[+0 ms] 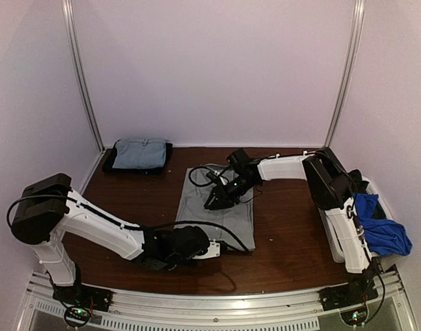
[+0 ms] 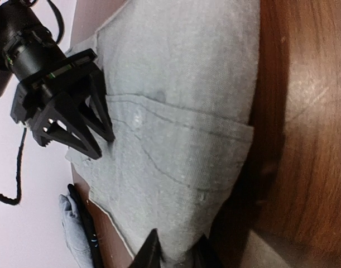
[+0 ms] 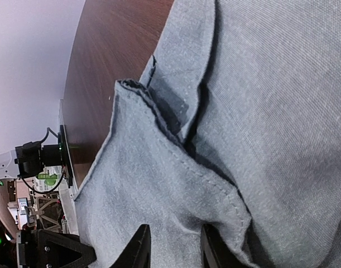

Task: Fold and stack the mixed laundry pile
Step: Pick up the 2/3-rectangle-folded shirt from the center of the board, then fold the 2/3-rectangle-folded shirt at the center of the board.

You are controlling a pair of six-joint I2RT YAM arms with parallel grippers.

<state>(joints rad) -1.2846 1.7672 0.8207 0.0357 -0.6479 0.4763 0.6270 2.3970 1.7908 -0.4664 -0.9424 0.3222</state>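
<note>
Currently: grey garment (image 1: 227,221) flat at the centre of the table (image 1: 286,234). Left gripper (image 2: 178,247) pinches its near hem; right gripper (image 3: 174,239) is still part open around a fold further up. Advice: lift both level and carry the hem over with edges aligned. Room: bare wood to the right; stack (image 1: 138,155) far left; blue piece (image 1: 379,231) at the right edge.

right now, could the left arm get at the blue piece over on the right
Probably not: the blue piece hangs on the white bin at the far right edge, with the right arm standing between, while the left gripper sits at the grey garment's near edge, far off to the left.
</note>
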